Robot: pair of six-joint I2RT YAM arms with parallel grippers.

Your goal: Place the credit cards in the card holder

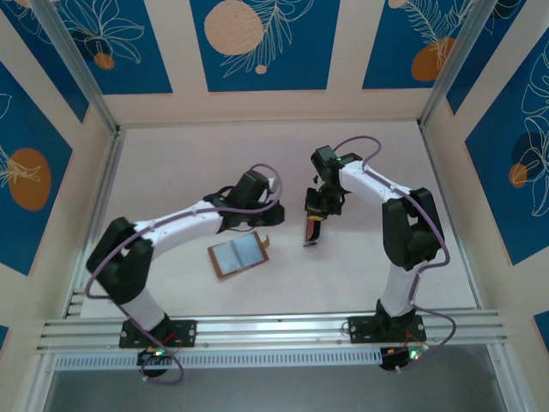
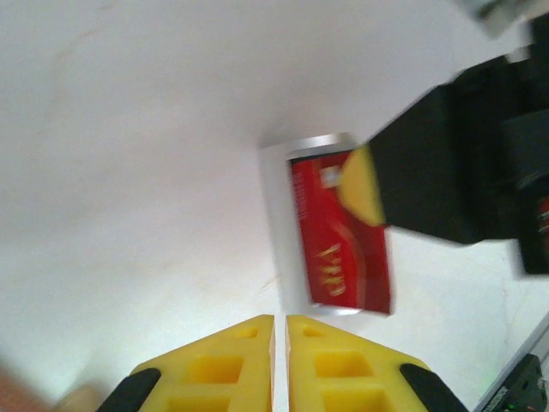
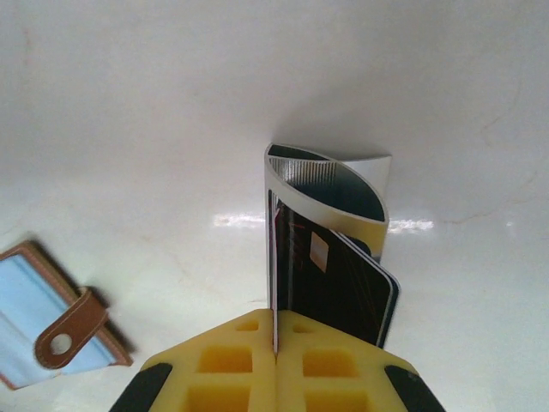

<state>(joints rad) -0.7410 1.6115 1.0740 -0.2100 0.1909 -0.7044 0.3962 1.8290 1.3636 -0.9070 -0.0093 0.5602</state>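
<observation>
The brown card holder (image 1: pixel 239 256) lies open on the table, pale blue inside, and its snap strap shows in the right wrist view (image 3: pixel 62 336). My right gripper (image 3: pixel 275 336) is shut on the edge of one credit card (image 3: pixel 274 257), held upright. That card stands in a stack of dark credit cards (image 3: pixel 343 287) against a curved silvery-grey piece (image 3: pixel 326 193). In the top view this gripper (image 1: pixel 314 221) hangs over the stack (image 1: pixel 310 235), right of the holder. My left gripper (image 2: pixel 280 330) is shut with nothing in it. It hovers by the holder's far right corner (image 1: pixel 271 228), facing a red card face (image 2: pixel 339 249).
The white table (image 1: pixel 171 172) is walled by cream panels and aluminium rails (image 1: pixel 274 330) along the near edge. Open surface lies behind and to the left of the holder. The two arms are close together near the table's middle.
</observation>
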